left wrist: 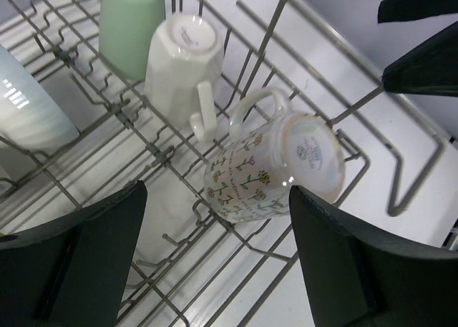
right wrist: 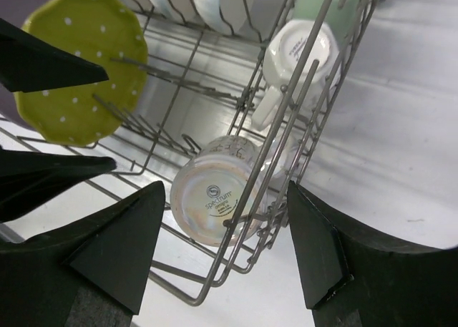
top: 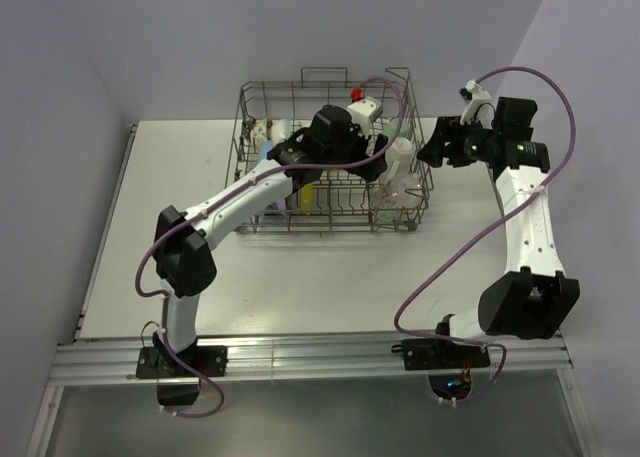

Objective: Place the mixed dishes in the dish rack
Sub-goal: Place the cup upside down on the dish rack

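Left gripper (left wrist: pixel 218 220): fingers apart, empty, over the floral-patterned glazed mug (left wrist: pixel 250 177) lying sideways in the big grey wire dish rack (top: pixel 300 222). Right gripper (right wrist: pixel 223 198) also apart, outside the rack wall. Prob. mug just placed; next, lift clear w/o snagging tines.

Bright even light, soft shadows beneath dish rack (top: pixel 340 220), table (right wrist: pixel 408 91) washed out

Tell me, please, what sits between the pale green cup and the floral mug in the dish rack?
The white mug sits between the pale green cup and the floral mug, its handle toward the floral mug; the left wrist view shows this clearly.
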### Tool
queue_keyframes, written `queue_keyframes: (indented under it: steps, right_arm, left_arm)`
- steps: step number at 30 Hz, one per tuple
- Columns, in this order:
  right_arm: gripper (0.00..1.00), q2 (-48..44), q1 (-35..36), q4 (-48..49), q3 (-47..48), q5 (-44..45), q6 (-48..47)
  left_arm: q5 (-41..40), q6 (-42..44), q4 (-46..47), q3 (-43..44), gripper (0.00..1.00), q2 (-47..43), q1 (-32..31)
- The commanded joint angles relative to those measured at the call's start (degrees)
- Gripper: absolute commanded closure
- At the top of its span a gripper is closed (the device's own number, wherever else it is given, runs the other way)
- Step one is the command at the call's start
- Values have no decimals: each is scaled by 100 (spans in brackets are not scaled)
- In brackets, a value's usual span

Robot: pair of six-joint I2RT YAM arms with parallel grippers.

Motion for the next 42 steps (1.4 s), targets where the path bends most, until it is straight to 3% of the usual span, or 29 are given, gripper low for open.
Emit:
queue_keyframes:
  steps: [1, 11, 13, 15, 27, 42]
  right_arm:
    - [23, -366, -63, 327, 253, -138, 63]
    - [23, -998, -116, 1328, 77, 564, 783]
    - [21, -1087, -107, 1409, 25, 1013, 1091]
    - [11, -1184, -107, 1401, -11, 1233, 1144]
    - [1, -1676, -107, 811, -257, 2780, 1162]
    - [0, -2608, -107, 1172, -1118, 3123, 1127]
  left_arm:
    - [96, -159, 320, 299, 12, -452, 5]
    - [-430, -528, 679, 27, 5, -1647, 180]
    - [-736, -537, 811, -376, 2, -2156, 198]
    - [-1088, -528, 987, -832, 1, -2725, 207]
    - [-2329, -695, 1251, -3004, 1, -5047, 312]
    - [-2620, -1231, 892, -3674, 1, -5823, 313]
